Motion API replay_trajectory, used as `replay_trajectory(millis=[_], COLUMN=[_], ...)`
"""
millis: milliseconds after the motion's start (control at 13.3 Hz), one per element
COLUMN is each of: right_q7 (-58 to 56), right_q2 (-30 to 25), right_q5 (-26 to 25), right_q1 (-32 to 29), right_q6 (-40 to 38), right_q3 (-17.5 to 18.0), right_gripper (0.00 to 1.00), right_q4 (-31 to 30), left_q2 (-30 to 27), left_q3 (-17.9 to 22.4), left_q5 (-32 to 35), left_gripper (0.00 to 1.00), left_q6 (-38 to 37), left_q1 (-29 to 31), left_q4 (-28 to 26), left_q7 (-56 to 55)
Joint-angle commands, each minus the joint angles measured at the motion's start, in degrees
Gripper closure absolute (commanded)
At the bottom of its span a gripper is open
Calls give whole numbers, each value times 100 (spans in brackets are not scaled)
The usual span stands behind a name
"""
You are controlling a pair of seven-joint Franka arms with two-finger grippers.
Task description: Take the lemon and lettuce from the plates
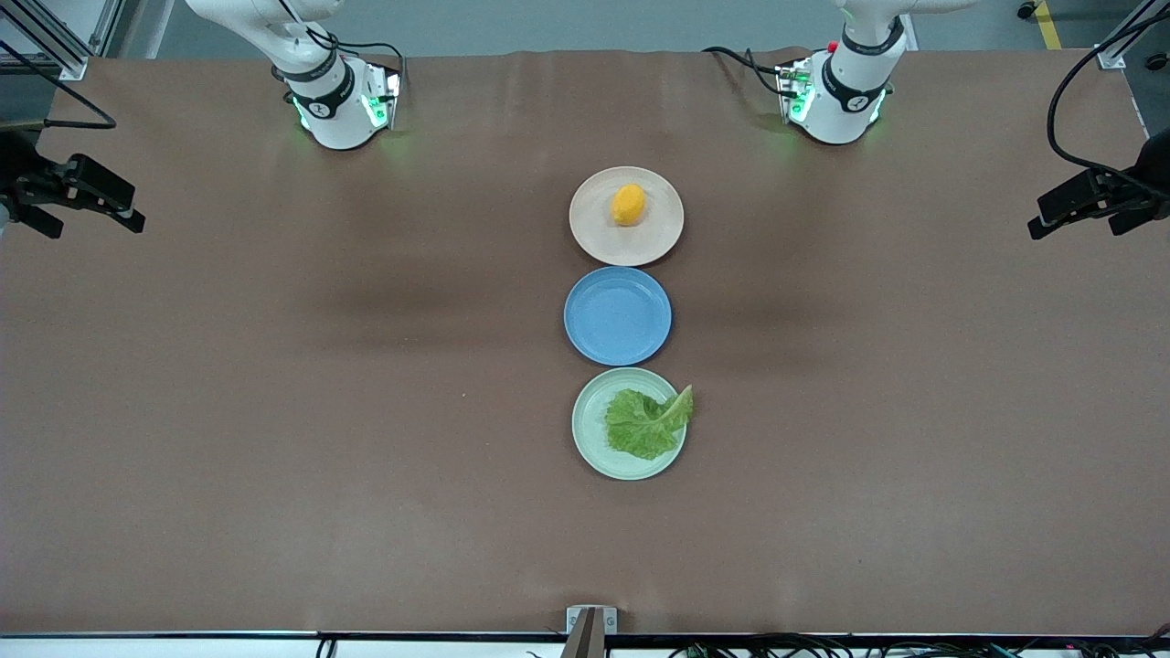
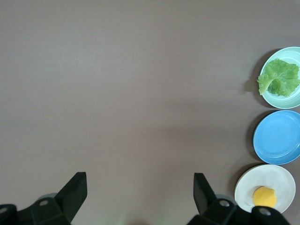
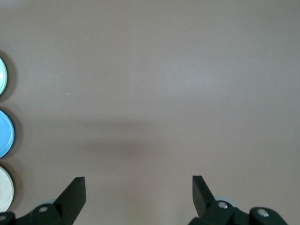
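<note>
The lemon (image 1: 628, 204) lies on the beige-pink plate (image 1: 640, 242), the plate farthest from the front camera. The lettuce (image 1: 647, 423) lies on the mint green plate (image 1: 594, 448), the nearest one, with its stem end over the rim. My left gripper (image 1: 1079, 224) is open and empty, up over the left arm's end of the table. My right gripper (image 1: 91, 219) is open and empty over the right arm's end. The left wrist view shows the open left gripper (image 2: 140, 187), the lemon (image 2: 265, 197) and the lettuce (image 2: 280, 77). The right wrist view shows the open right gripper (image 3: 139, 187) over bare table.
An empty blue plate (image 1: 617, 315) sits between the two plates, all in a line down the table's middle. It also shows in the left wrist view (image 2: 277, 137) and the right wrist view (image 3: 4, 132). Brown tabletop spreads on both sides.
</note>
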Motion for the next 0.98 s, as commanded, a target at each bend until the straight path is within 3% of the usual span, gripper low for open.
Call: replay_trajectory(millis=[0, 603, 905], right_q7=[13, 4, 4], right_q2=[219, 177, 98], right_q5=[34, 104, 122], right_q1=[9, -17, -17], right_q6=[-262, -317, -220], right_q3=[-13, -13, -31], right_gripper=[0, 0, 0], right_q4=[367, 150, 36], left_q2=[-83, 137, 636], left_q3=[-17, -43, -508], left_q5=[34, -53, -36], left_gripper=[0, 0, 0], left_q6=[31, 198, 330], left_q1=[21, -57, -391], left_q4=[-13, -4, 74], left_q7=[110, -136, -1160])
